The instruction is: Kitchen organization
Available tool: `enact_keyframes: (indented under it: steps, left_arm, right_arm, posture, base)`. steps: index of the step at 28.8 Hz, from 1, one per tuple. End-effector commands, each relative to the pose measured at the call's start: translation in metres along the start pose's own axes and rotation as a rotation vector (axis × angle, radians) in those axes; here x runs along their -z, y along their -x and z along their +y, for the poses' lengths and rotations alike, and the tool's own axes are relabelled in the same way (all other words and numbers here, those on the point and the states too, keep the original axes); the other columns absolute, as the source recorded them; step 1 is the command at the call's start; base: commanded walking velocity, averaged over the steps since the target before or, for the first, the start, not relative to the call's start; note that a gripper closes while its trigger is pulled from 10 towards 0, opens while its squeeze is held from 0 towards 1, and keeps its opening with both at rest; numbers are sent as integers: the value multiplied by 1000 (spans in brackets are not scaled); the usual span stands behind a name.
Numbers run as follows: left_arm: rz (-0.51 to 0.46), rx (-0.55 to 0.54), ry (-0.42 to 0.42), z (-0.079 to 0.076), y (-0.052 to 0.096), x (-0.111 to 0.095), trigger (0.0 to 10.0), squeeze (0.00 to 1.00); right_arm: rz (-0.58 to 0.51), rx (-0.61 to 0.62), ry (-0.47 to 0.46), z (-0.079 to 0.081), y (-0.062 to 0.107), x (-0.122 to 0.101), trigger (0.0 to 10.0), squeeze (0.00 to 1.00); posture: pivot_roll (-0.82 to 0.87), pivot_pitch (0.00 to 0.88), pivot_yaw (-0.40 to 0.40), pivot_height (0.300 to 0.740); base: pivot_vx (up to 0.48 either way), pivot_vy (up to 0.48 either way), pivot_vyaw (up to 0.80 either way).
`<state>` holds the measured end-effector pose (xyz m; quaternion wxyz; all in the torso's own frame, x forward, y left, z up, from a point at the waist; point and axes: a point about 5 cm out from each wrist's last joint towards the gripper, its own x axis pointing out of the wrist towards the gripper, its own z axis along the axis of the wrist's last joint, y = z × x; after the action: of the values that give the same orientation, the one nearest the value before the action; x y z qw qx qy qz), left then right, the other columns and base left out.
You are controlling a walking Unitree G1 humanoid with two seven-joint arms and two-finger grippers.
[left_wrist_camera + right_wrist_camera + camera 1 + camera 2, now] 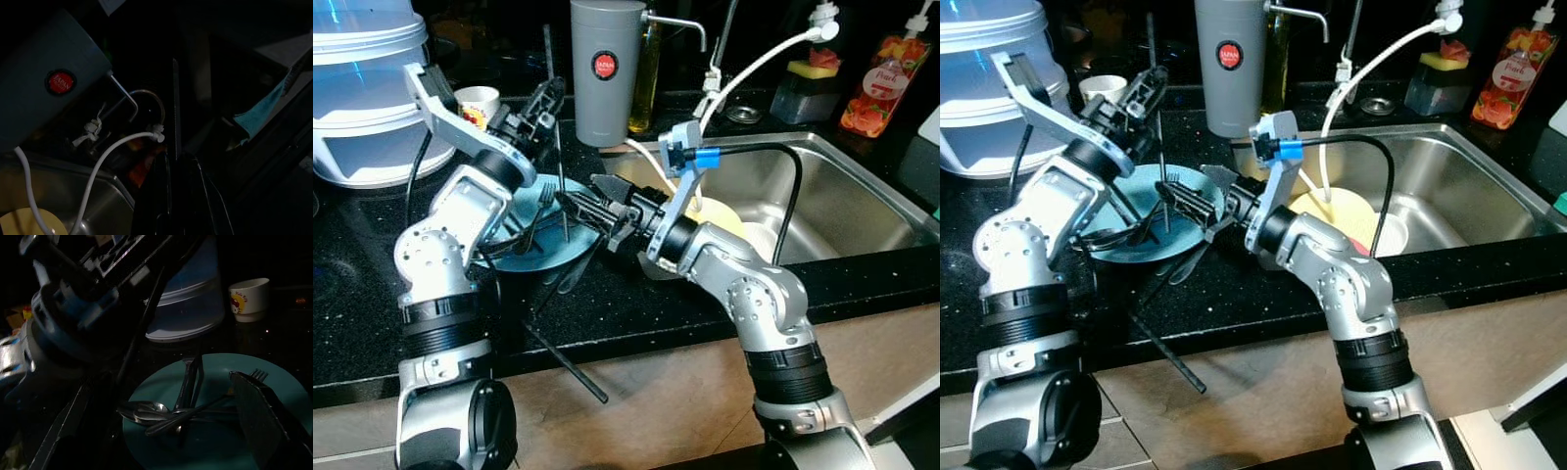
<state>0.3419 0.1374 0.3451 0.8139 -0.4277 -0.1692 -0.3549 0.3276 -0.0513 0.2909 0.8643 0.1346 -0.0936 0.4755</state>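
Right gripper point(582, 204) sits low over the blue plate point(1126, 245), fingers pinching a fork point(255, 375) by its handle, tines up. Left gripper point(546, 103) is raised above the plate, clamped on a knife point(176, 105) held blade-up. Rest of the cutlery point(161, 413), spoons and forks, lies piled on the plate on the black counter point(636, 304), left of the sink point(822, 186). Judgement: thin, stiff, slick steel; grab mid-handle, squarely, or it pivots. Plate looks breakable, so no prying.
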Motion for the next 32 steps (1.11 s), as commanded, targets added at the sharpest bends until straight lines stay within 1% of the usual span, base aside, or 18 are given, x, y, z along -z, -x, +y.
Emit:
enact_keyframes:
  steps: [1, 6, 8, 9, 11, 12, 14, 16, 20, 28, 29, 30, 31, 32]
  left_arm:
    - [22, 44, 13, -7, 0, 7, 0, 0]
    - [33, 43, -5, -7, 1, 9, 0, 0]
    - [39, 39, -23, -6, 2, 9, 0, 0]
    - [39, 39, -23, -6, 2, 9, 0, 0]
    - [39, 31, -35, -3, 3, 8, 0, 0]
    - [39, 31, -35, -3, 3, 8, 0, 0]
    - [36, 27, -37, -2, 3, 6, 0, 0]
    - [36, 34, -33, -4, 3, 6, 0, 0]
    - [39, 45, -27, -7, 1, 9, 0, 0]
    - [32, 52, -22, -8, 1, 7, 0, 0]
    - [31, 52, -23, -8, 0, 7, 0, 0]
    - [31, 52, -23, -8, 0, 7, 0, 0]
    - [31, 52, -22, -8, 0, 7, 0, 0]
    - [31, 52, -23, -9, 1, 7, 0, 0]
  right_arm:
    - [15, 48, -15, -6, 1, 3, 10000, 0]
    - [8, 41, -42, -5, 0, 2, 10000, 0]
    - [-1, 24, -73, -5, 2, 0, 10000, 0]
    - [-1, 24, -73, -5, 2, 0, 10000, 0]
    - [-24, 12, -116, -6, 4, -3, 10000, 0]
    - [-24, 12, -116, -6, 4, -3, 10000, 0]
    - [-32, -30, -141, -5, 6, -7, 10000, 0]
    - [13, -80, -109, 1, 8, -3, 10000, 0]
    - [91, -111, -75, 9, 6, 12, 10000, 0]
    - [176, -109, -73, 11, 5, 26, 10000, 0]
    - [176, -105, -77, 11, 5, 26, 9333, 0]
    - [176, -105, -77, 11, 5, 26, 9333, 0]
    - [174, -100, -84, 10, 4, 26, 4235, 0]
    - [170, -97, -90, 10, 4, 25, 0, 0]
  posture:
    - [59, 84, 14, 740]
    - [59, 84, 14, 740]
    - [59, 81, 13, 740]
    - [59, 81, 13, 740]
    - [59, 81, 13, 740]
    - [59, 81, 13, 740]
    - [59, 81, 13, 740]
    - [59, 81, 13, 740]
    - [59, 81, 13, 740]
    - [59, 85, 13, 740]
    - [60, 86, 11, 740]
    - [60, 86, 11, 740]
    - [60, 86, 11, 740]
    - [60, 86, 11, 740]
  base:
    - [0, 0, 0]
    - [0, 0, 0]
    - [0, 0, 0]
    - [0, 0, 0]
    - [0, 0, 0]
    - [0, 0, 0]
    - [0, 0, 0]
    - [0, 0, 0]
    - [0, 0, 0]
    - [0, 0, 0]
    - [0, 0, 0]
    - [0, 0, 0]
    - [0, 0, 0]
    - [0, 0, 0]
